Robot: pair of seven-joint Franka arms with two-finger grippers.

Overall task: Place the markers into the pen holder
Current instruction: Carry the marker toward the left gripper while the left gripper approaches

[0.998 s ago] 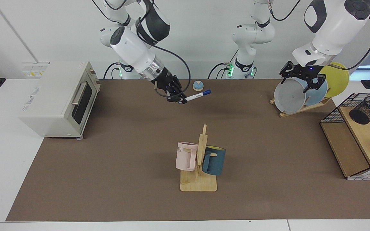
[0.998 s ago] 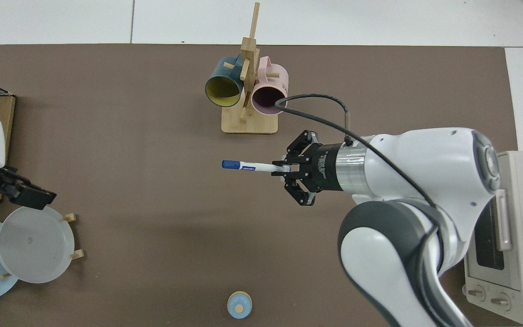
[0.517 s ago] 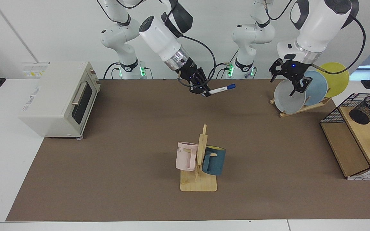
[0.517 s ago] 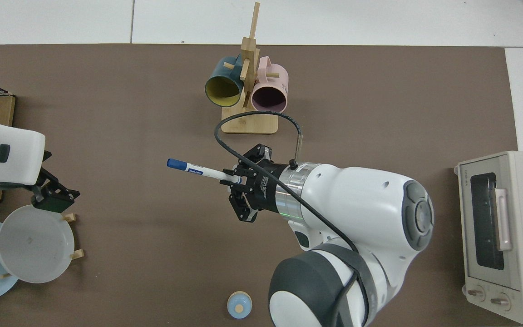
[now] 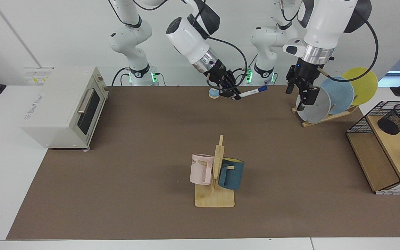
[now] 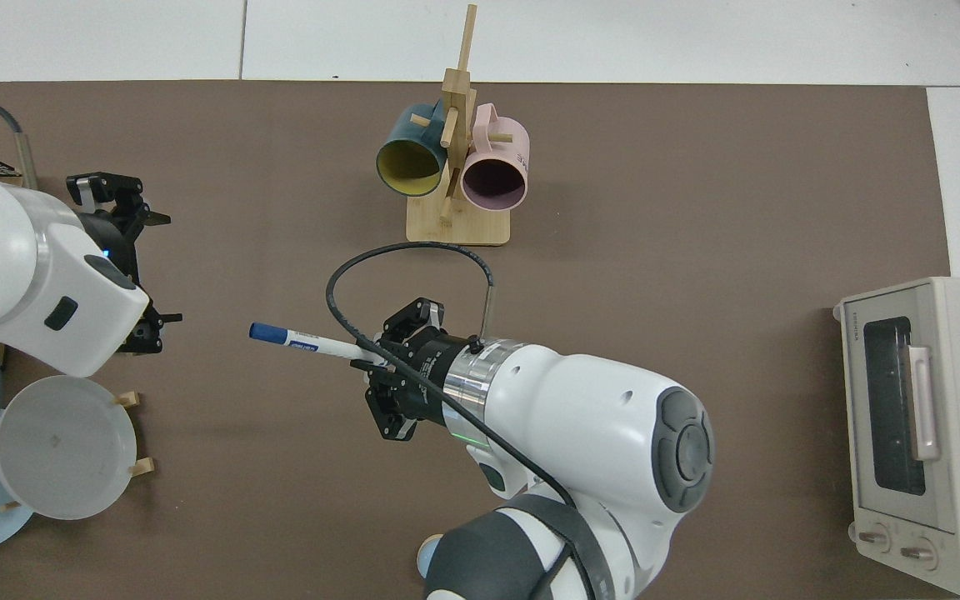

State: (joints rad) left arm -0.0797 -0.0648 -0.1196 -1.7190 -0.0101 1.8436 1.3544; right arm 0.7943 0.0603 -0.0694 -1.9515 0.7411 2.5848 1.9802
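**Aloft, the marker is pinched in the right gripper above the mat**

The right gripper is held over the far middle of the brown mat, its fingers pressed onto the white tail end of the marker. The marker lies nearly level in the air, its dark blue cap pointing away from the gripper toward the left gripper. From above, the capped end reaches out over bare mat, well apart from the mug tree with its pink mug and teal mug.

The left gripper hangs pointing downward just in front of the grey plate, which stands in a wooden rack with a pale blue plate and a yellow plate. Its jaws stand spread and hold nothing.

The pen holder, a black mesh cup, sits tilted on the wooden shelf of a wire-grid basket at the mat's edge, well apart from the marker. A small blue bell rests just behind the right gripper. A toaster oven stands at the opposite end.
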